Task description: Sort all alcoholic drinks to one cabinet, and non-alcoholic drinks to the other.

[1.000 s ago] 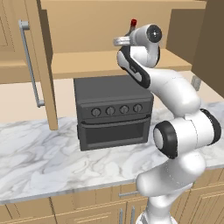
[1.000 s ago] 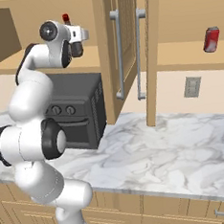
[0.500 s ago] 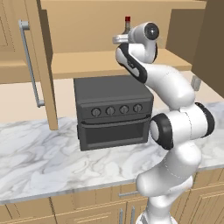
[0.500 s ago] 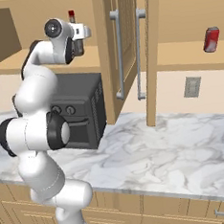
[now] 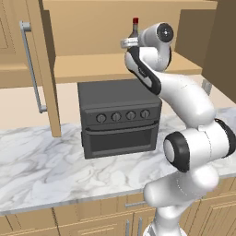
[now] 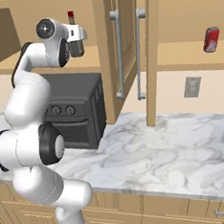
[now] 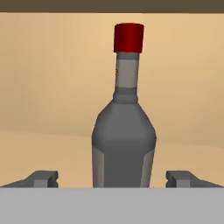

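A dark grey bottle (image 7: pixel 124 140) with a red cap (image 5: pixel 135 21) stands upright on the lower shelf of the open left cabinet (image 5: pixel 83 64). My gripper (image 7: pixel 113 179) is open, with a fingertip (image 7: pixel 41 178) on each side of the bottle's body and a clear gap to the glass. In the right base view the red cap (image 6: pixel 70 14) shows just above the hand (image 6: pixel 76 34). A red soda can (image 6: pixel 211 39) stands on the shelf of the right cabinet (image 6: pixel 186 61).
A dark toaster oven (image 5: pixel 117 117) sits on the marble counter (image 5: pixel 46 170) right under the raised arm. Open cabinet doors with silver bar handles hang at the left (image 5: pixel 44 69) and between the two cabinets (image 6: pixel 111 51). A wall outlet (image 6: pixel 192 86) sits under the right cabinet.
The jaws have spread wide and let go of the dark grey bottle, which stays upright on the shelf. The hand has hardly shifted.
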Available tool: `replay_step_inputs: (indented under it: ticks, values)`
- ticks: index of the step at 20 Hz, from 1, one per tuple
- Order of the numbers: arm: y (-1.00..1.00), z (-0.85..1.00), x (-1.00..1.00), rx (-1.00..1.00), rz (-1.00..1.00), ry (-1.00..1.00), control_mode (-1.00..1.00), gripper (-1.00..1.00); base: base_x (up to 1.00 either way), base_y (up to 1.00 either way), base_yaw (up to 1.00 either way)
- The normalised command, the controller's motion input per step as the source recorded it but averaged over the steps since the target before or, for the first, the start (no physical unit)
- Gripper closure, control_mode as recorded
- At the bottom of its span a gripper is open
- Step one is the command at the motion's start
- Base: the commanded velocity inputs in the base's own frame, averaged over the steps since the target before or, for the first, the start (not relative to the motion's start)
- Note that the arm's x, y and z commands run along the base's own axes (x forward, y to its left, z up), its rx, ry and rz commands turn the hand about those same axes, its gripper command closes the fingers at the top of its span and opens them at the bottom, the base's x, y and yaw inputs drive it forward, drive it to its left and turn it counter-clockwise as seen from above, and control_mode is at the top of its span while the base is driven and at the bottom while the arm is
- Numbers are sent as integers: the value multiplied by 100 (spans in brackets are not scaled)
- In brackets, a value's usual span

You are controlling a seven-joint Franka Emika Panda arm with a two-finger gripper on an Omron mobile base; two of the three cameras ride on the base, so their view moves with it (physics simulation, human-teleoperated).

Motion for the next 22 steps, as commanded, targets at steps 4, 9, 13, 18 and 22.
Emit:
replay_step_inputs:
  ticks: [4,9,13,18,22]
  values:
    - [13,-22,-100,0,-1,0,-100,-100,0,0,0]
    - [1,-28,-100,0,-4,7,-100,-100,0,0,0]
    - [0,-40,-100,0,-6,12,-100,-100,0,0,0]
    - [0,-61,-100,0,-8,17,-100,-100,0,0,0]
    - [0,-79,-99,0,-6,21,-100,-100,0,0,0]
